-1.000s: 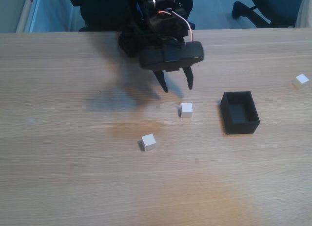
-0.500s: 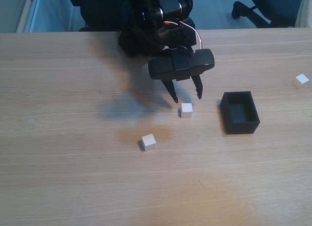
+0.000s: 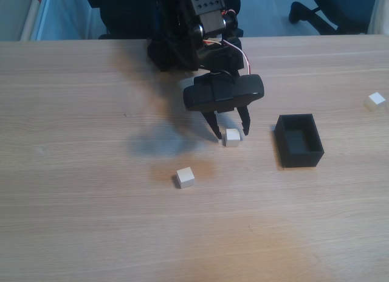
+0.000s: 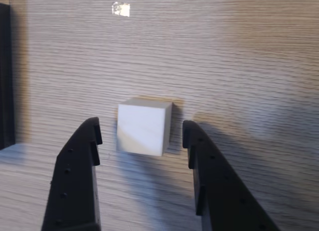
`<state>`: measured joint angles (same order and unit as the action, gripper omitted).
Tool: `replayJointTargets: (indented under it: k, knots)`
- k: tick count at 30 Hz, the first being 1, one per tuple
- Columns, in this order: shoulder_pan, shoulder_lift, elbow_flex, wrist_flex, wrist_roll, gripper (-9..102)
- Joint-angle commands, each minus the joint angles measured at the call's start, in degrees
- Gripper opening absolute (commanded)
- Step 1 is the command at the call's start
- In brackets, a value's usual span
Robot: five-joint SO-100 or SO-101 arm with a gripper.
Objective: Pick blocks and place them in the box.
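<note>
1. Gripper [image 3: 231, 136]: in the fixed view it hangs over the middle of the tabletop [image 3: 73, 221] with its 2 black fingers spread apart, 1 on each side of a white block [image 3: 232, 137]. The wrist view confirms this: the block [image 4: 143, 127] sits in the gap between the fingers [image 4: 79, 161], with a sliver of tabletop showing on either side, so neither finger appears to touch it.

2. Box [image 3: 299, 140]: the black open-topped container stands on the tabletop just to the right of the gripper in the fixed view. Its interior looks empty; no white cube is visible inside.

3. Other blocks: a 2nd white block [image 3: 185, 177] lies nearer the camera and to the left of the gripper; a 3rd white block [image 3: 375, 101] lies far to the right, beyond the box, near the tabletop edge.

4. Progress, as judged from this layout: 0 of the 3 visible blocks are in the box. The 1st pick is at the straddling stage, with the closing of the fingers not yet done.

5. Remaining: closing on the straddled block, lifting it, carrying it to the box and releasing, then the same for the other 2 blocks.
</note>
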<state>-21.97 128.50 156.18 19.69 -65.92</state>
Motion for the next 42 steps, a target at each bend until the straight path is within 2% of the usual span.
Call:
replayJointTargets:
  k: [1, 8, 14, 19, 26, 34, 42]
  knots:
    - [0.4, -0.8, 0.4, -2.9, -0.2, 16]
    - [1.0, -4.1, 0.7, -6.2, 0.5, 14]
    - [1.0, -5.6, 0.7, -8.3, 1.1, 0]
    - [1.5, -5.1, 0.5, -8.1, 0.3, 0]
    - [-2.1, -2.2, -8.9, 1.8, 3.4, 0]
    - [-12.0, -12.6, -35.0, 15.7, 10.0, 0]
    - [-18.9, -21.7, -49.7, 20.0, 13.4, 0]
